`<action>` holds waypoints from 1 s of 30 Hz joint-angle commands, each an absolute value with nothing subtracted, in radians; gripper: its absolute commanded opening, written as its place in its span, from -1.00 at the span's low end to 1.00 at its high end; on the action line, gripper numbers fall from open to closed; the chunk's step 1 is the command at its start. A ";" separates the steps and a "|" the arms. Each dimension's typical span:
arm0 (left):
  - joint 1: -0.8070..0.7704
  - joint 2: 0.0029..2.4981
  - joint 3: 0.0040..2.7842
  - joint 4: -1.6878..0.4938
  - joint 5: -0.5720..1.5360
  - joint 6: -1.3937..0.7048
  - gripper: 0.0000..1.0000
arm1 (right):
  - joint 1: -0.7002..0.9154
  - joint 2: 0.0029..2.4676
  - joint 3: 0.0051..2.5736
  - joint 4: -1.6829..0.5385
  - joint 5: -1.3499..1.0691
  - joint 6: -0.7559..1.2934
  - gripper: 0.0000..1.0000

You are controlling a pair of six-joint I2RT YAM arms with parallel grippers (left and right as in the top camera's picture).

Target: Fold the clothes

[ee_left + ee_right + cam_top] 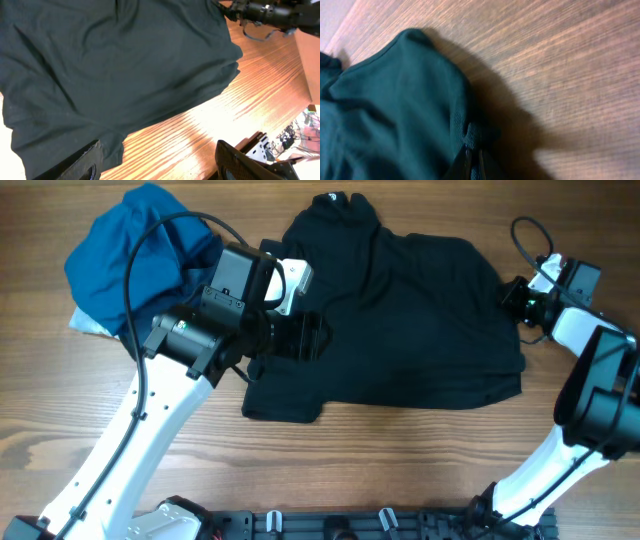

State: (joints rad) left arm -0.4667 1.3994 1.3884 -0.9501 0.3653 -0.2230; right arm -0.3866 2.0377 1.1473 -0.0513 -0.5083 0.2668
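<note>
The clothes, a large black shirt (400, 310), lie spread on the wooden table with the collar and white neck tag (335, 198) at the far edge. My left gripper (305, 337) hovers open over the shirt's left side. In the left wrist view its fingers (82, 161) stand wide apart, with the shirt (115, 65) and bare wood between them and nothing held. My right gripper (508, 292) is at the shirt's right edge. In the right wrist view it (472, 152) is shut on a pinch of the shirt's (395, 100) edge fabric.
A bright-blue and navy bundle of garments (140, 250) sits at the back left, behind my left arm. Cables loop (530, 235) over the left arm and near the right wrist. Bare wood (400, 460) lies in front of the shirt, and a black rail (350, 525) runs along the near edge.
</note>
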 commanded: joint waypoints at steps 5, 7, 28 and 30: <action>-0.469 1.391 1.397 -0.952 0.348 -0.217 0.47 | -0.343 1.894 1.153 -0.304 -0.486 0.136 -0.91; -0.469 1.393 1.397 -0.951 0.347 -0.217 0.48 | -0.300 1.894 1.153 -0.419 -0.460 0.054 -0.90; -0.469 1.409 1.397 -0.952 0.339 -0.217 0.50 | -0.295 2.072 1.153 -0.027 -0.279 0.310 0.11; -0.469 1.409 1.397 -0.951 0.339 -0.217 0.50 | -0.295 2.073 1.153 -0.028 -0.281 0.314 -0.42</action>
State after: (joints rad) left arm -0.4667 1.4025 1.3884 -0.9512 0.3420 -0.2230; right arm -0.2943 2.0342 1.1519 -0.0246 -0.3286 0.2920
